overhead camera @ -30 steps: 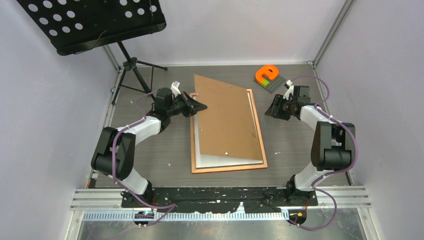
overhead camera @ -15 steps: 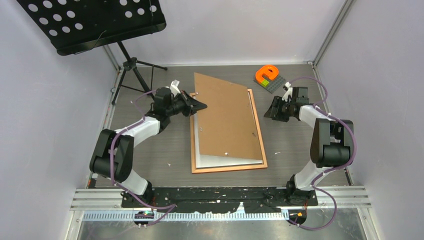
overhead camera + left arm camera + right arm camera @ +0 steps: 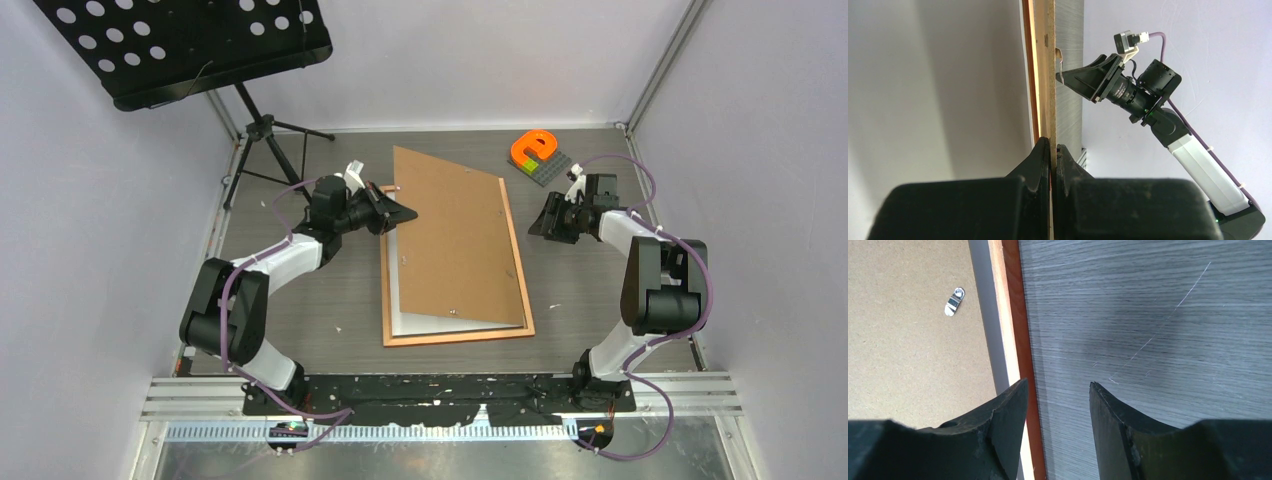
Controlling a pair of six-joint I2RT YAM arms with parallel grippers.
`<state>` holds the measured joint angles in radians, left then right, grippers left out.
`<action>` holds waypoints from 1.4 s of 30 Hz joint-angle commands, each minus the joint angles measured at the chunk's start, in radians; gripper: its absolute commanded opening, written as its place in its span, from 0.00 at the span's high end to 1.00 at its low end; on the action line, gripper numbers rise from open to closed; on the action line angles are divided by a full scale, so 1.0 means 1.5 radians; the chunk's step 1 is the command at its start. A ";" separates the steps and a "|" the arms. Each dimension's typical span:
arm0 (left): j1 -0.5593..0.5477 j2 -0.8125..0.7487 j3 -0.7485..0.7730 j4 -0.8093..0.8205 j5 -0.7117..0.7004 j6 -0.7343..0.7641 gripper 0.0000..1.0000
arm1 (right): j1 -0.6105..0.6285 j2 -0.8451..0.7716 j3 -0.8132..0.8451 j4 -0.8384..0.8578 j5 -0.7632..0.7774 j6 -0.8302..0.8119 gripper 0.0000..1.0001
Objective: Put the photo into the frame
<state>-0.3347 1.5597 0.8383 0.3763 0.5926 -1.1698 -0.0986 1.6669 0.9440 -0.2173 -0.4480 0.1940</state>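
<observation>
Centre of the grey wooden table [image 3: 330, 300] is occupied by the frame [image 3: 460, 339], laid flat with its long sides running roughly from 6 to 12 o'clock. A plain brown backing board [image 3: 455, 235] is held tilted up over it, its far left corner reaching past the frame towards 11 o'clock. The photo [image 3: 415, 325] is seen only as a pale strip inside the frame, exposed beside the board at 6 and 9 o'clock; its picture side is hidden.

The left gripper [image 3: 408, 213] is placed at the frame's 10 o'clock. In the left wrist view its jaws are pressed together on the board's thin edge.

The right gripper [image 3: 537, 224] is held at the frame's 2 o'clock with its jaws apart and nothing between them. In the right wrist view one of its fingers [image 3: 1008, 410] is seen over the frame's border, the other over bare table. A small metal clip [image 3: 954, 301] is fixed to the board.

An orange toy letter [image 3: 533, 148] is set at 1 o'clock, and a black music stand [image 3: 190, 45] at 11 o'clock.
</observation>
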 commanded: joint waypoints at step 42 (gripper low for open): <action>-0.011 0.037 0.009 0.066 0.001 -0.011 1.00 | -0.007 0.000 -0.001 0.022 -0.032 0.005 0.45</action>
<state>-0.3450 1.6154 0.8257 0.3782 0.5800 -1.1709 -0.1024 1.6669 0.9440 -0.2161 -0.4713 0.1944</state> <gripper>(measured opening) 0.004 0.549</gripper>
